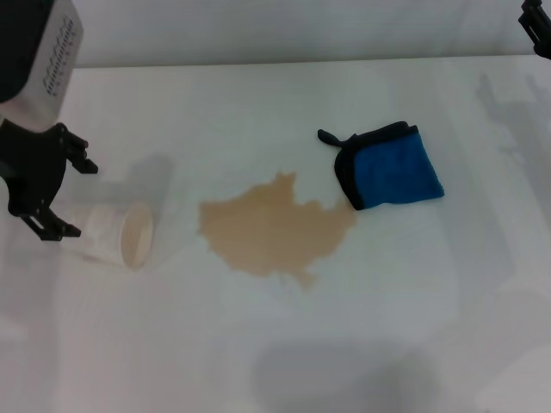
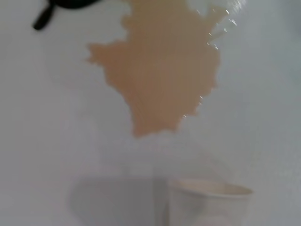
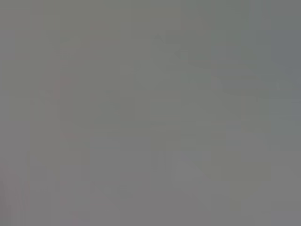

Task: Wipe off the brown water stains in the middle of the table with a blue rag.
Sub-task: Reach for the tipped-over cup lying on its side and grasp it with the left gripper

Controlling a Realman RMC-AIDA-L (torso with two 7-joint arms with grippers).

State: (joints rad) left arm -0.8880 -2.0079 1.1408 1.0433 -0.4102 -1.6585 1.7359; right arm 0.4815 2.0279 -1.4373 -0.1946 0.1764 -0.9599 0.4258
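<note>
The blue rag lies flat on the table, untouched, its near corner just meeting the right-hand lobe of the brown water stains — the landmark for everything else. Its long axis runs roughly across the table, with the black loop tab pointing back toward the stain's far side.

The left gripper hangs well to the left of the stain, jaws apart and empty, beside a tipped paper cup. The rag is on the stain's opposite side.

Only a dark edge of the right gripper is seen, far beyond the rag; its jaws are apart. It is judged the nearer arm — nothing stands between it and the rag.
</note>
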